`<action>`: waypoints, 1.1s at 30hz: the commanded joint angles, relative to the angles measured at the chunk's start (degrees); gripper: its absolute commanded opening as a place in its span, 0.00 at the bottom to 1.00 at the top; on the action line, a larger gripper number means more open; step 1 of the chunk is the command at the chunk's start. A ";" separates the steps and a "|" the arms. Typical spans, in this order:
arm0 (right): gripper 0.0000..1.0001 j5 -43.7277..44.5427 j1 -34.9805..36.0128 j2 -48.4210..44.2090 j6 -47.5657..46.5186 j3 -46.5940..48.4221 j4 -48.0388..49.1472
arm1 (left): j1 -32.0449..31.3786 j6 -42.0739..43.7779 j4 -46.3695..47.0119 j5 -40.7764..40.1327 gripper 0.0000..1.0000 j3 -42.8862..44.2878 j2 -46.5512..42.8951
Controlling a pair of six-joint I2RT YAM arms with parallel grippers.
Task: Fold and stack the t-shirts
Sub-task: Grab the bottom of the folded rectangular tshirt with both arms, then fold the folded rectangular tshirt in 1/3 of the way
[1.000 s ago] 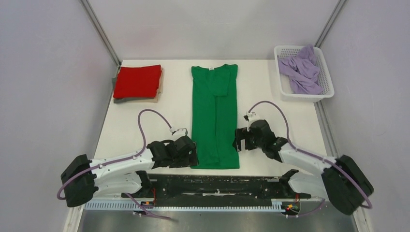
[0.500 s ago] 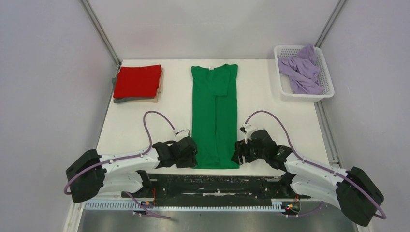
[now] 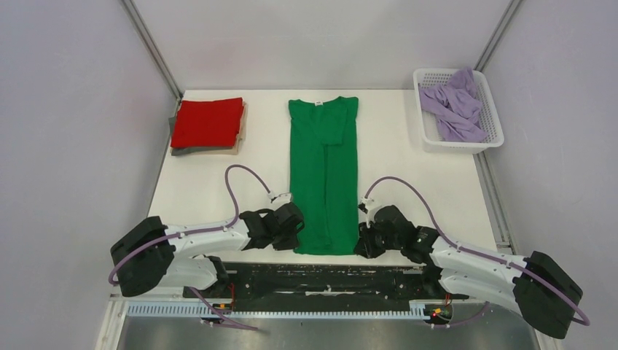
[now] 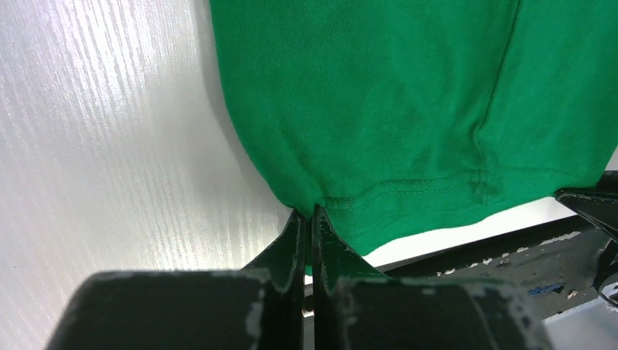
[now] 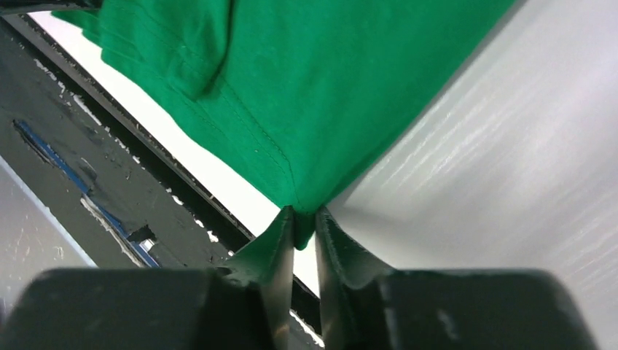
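- A folded red t-shirt [image 3: 207,122] is seen left of the green t-shirt [image 3: 324,175], level with its neck end, stacked on a grey/tan t-shirt [image 3: 205,151] of which only the edges show.
- The left gripper [image 3: 294,232] is placed at the green t-shirt's near left hem corner. In the left wrist view the left gripper [image 4: 307,219] is clamped on that corner, jaws almost touching.
- The green t-shirt is laid as a narrow strip with its sleeves folded in over the body. Its long axis is run from near to far, neck pointing away from the arm bases and hem toward them.
- A white neck tag [image 3: 319,103] is seen at the collar in the top view only; its writing is too small to be read.
- Hem stitching on the green t-shirt [image 4: 408,109] is shown only by the wrist views. The full length and the folded sleeves are shown only from above.
- The right gripper [image 3: 362,244] is placed at the near right hem corner. In the right wrist view the right gripper [image 5: 304,219] is pinched on the green t-shirt [image 5: 328,87], with cloth seen between the jaws.
- A white mesh basket [image 3: 425,138] is seen well right of the green t-shirt's neck end, with a crumpled lavender t-shirt [image 3: 455,109] inside.
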 commanded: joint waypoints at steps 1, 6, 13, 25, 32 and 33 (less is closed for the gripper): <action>0.11 0.02 1.19 -1.04 2.25 -2.87 0.41 | -0.01 0.99 -2.67 2.34 0.02 -2.55 1.80; 0.00 0.14 2.36 -7.03 2.56 -3.55 -2.84 | -0.84 -0.41 -7.74 2.23 0.02 -4.71 -4.48; 0.00 -4.93 3.80 -14.65 3.16 -4.35 0.31 | -2.41 0.77 -5.97 8.47 0.02 -6.82 -17.21; 0.00 12.39 3.88 -12.04 2.89 1.09 5.40 | 0.92 4.37 -4.42 0.51 0.07 4.33 -11.43; 0.00 26.18 3.12 -4.64 0.84 6.57 11.70 | 12.64 7.18 0.73 4.25 0.02 10.36 -3.56; 0.00 26.99 2.60 -2.89 -0.38 7.66 12.31 | 13.91 8.20 0.59 4.55 0.02 11.59 -2.59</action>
